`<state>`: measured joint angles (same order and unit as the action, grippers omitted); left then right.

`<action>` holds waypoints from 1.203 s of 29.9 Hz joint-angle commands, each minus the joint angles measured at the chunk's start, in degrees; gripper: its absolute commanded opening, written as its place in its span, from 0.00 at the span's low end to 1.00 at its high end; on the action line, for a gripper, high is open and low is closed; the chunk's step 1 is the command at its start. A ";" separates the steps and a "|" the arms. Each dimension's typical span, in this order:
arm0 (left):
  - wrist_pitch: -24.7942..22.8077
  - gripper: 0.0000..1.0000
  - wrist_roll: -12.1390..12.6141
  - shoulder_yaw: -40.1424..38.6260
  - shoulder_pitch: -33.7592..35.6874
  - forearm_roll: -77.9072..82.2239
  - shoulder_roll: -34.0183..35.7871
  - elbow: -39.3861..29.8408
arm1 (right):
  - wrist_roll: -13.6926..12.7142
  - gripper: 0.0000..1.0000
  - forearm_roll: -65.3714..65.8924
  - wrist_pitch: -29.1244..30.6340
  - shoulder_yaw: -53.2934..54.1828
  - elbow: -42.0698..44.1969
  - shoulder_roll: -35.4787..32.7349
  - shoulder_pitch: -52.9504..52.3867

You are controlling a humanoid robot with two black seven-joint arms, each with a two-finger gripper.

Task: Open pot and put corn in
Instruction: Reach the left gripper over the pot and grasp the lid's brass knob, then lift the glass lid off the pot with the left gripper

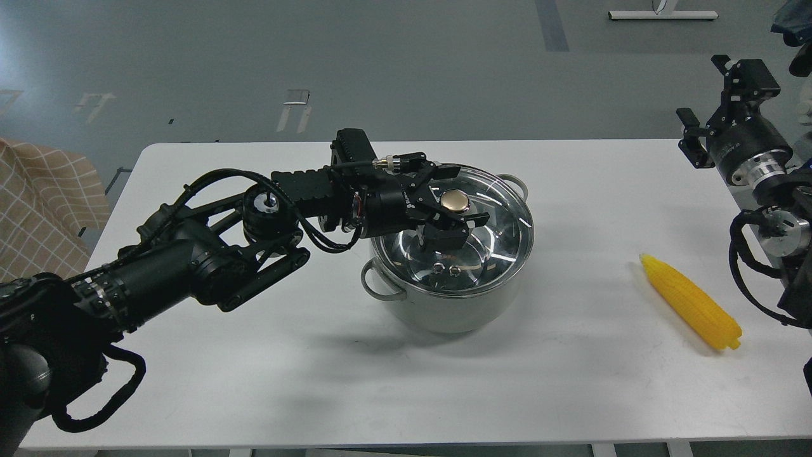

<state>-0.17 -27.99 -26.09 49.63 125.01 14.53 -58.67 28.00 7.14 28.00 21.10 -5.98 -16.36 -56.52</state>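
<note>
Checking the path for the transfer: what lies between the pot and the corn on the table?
In the head view, only bare white table lies between the pot and the corn.

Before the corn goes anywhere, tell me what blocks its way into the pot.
The glass lid sits on the pot, covering its mouth. The left gripper is at the lid's gold knob. The corn lies on the table right of the pot, bare tabletop between them.
</note>
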 commanded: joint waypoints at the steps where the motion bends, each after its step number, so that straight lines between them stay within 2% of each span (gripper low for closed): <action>1: 0.00 0.94 -0.01 1.39 -0.41 -0.01 0.50 0.05 | 0.00 0.98 -0.02 0.00 0.00 0.00 0.01 0.01; 5: 0.00 0.80 -0.01 1.48 -0.50 -0.01 0.59 0.05 | 0.00 0.98 -0.02 0.00 0.00 -0.09 0.01 0.35; 7: 0.00 0.69 -0.01 1.56 -0.59 -0.01 0.68 0.05 | 0.00 0.98 0.07 0.00 0.00 -0.09 0.01 0.53; 8: 0.00 0.60 -0.01 1.48 -0.59 -0.01 0.68 0.05 | 0.00 0.98 0.07 0.00 0.00 -0.09 0.01 0.53; 9: 0.00 0.35 -0.01 1.48 -0.41 -0.01 0.76 -0.04 | 0.00 0.98 0.07 0.00 0.00 -0.09 0.01 0.71; 10: 0.00 0.26 -0.01 1.30 -0.41 -0.01 0.59 -0.04 | 0.00 0.98 0.07 0.00 0.00 -0.09 0.01 0.88; 11: 0.00 0.26 -0.01 1.30 -0.41 -0.01 0.59 -0.04 | 0.00 0.98 0.07 0.00 0.00 -0.09 0.01 0.97; 12: 0.00 0.20 -0.01 1.30 -0.24 -0.01 0.59 -0.12 | 0.00 0.98 0.07 0.00 0.00 -0.09 0.01 1.06; 13: 0.00 0.09 -0.01 1.13 -0.15 -0.01 0.50 -0.21 | 0.00 0.98 0.07 0.00 0.00 -0.09 0.01 1.15; 14: 0.00 0.09 -0.01 1.12 -0.15 -0.01 0.50 -0.21 | 0.00 0.98 0.07 0.00 0.00 -0.09 0.01 1.15; 15: 0.00 0.00 -0.01 1.12 0.03 -0.01 0.41 -0.30 | 0.00 0.98 0.07 0.00 0.00 -0.09 0.01 1.15; 19: 0.00 0.00 -0.01 0.51 0.47 -0.01 0.24 -1.00 | 0.00 0.98 0.07 0.00 0.00 -0.09 0.01 1.24; 25: -0.27 0.00 -0.01 0.25 5.65 -0.01 2.87 -1.18 | 0.00 0.98 0.07 0.00 0.00 -0.18 0.09 1.24; 28: -0.53 0.00 -0.01 0.33 7.58 -1.69 7.78 -3.98 | 0.00 0.98 0.16 0.00 -0.09 -0.70 0.01 1.24; 34: 0.26 0.00 -0.01 0.60 7.41 -6.44 28.14 -10.75 | 0.00 0.98 0.16 0.00 -0.09 -1.23 -0.08 1.24; 36: 1.22 0.00 -0.01 0.77 6.28 -6.97 32.03 -11.55 | 0.00 0.98 0.16 0.00 -0.09 -1.23 -0.08 1.32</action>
<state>-0.11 -27.99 -25.60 57.31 119.04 39.53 -68.48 28.00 7.30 28.00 21.00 -7.18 -16.43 -55.27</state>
